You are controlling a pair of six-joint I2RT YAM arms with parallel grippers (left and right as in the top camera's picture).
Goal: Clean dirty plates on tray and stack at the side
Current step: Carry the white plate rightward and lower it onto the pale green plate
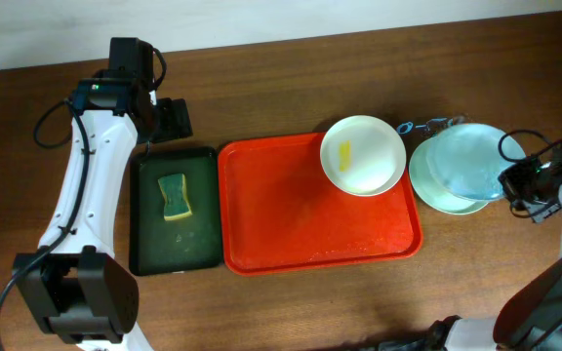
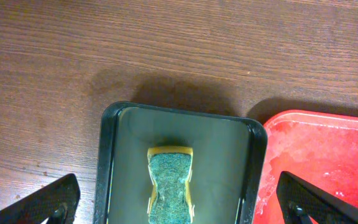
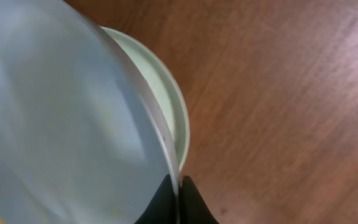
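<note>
The right gripper [image 3: 179,190] pinched the pale blue round plate [image 3: 61,112] by its thin rim only; it might slip onto the mint-green round plate [image 3: 165,99] seemingly below. The left gripper [image 2: 179,202] stood spread.

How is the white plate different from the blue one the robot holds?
The white plate sits on the red tray; the blue plate is off it, over a pale green plate. The white plate has a yellow smear; the blue plate looks clean. Nothing holds the white plate; the right fingers pinch the blue plate's rim. Both are round.
</note>
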